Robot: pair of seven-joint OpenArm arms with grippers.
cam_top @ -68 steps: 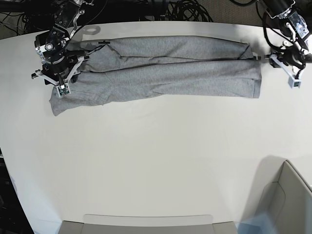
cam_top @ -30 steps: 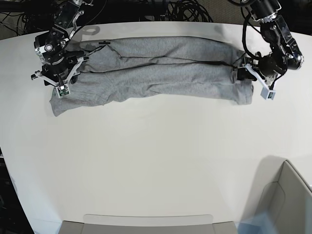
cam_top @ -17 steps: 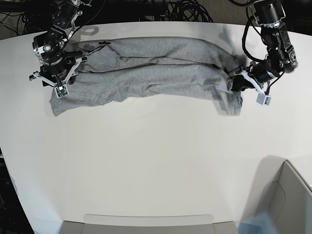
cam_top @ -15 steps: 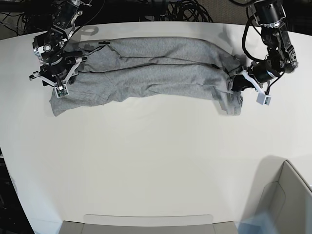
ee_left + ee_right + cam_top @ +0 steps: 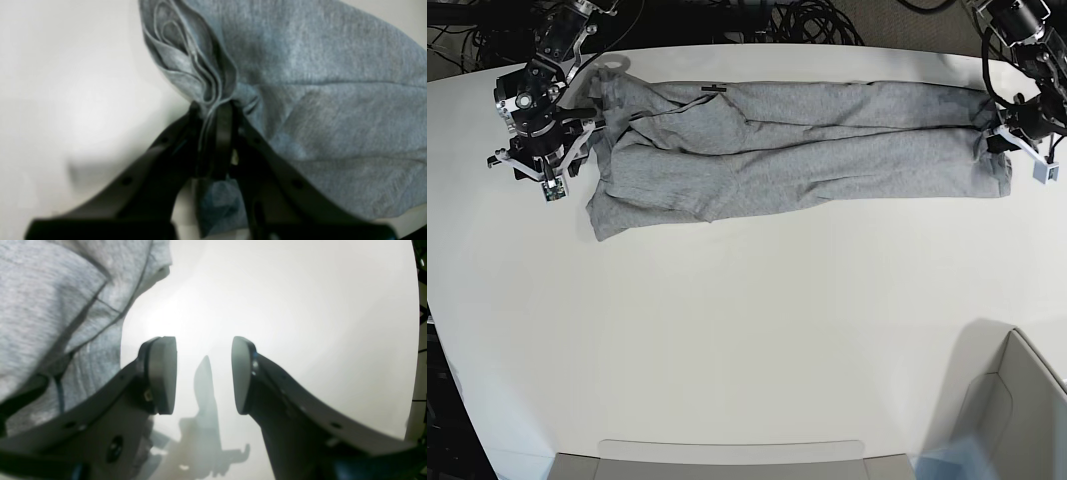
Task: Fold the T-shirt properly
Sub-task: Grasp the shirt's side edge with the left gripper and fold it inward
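Note:
The grey T-shirt (image 5: 797, 150) lies stretched in a long band across the far part of the white table (image 5: 747, 320). At its right end in the base view, my left gripper (image 5: 999, 142) is shut on a bunch of layered cloth. The left wrist view shows the black fingers pinching those folds (image 5: 213, 110), with the T-shirt (image 5: 317, 100) spreading away to the right. My right gripper (image 5: 539, 150) hovers just off the shirt's left end. In the right wrist view it stands open (image 5: 203, 373) over bare table, with the T-shirt (image 5: 50, 290) beside its left finger.
A grey bin (image 5: 1017, 410) sits at the table's near right corner. A flat grey tray edge (image 5: 727, 455) lies along the near side. Black cables (image 5: 797, 20) pile up behind the table's far edge.
The left gripper shut on the shirt's bunched end and pulled it toward the base view's right. The whole shirt straightened and slid that way, out from under the right gripper, which stayed put.

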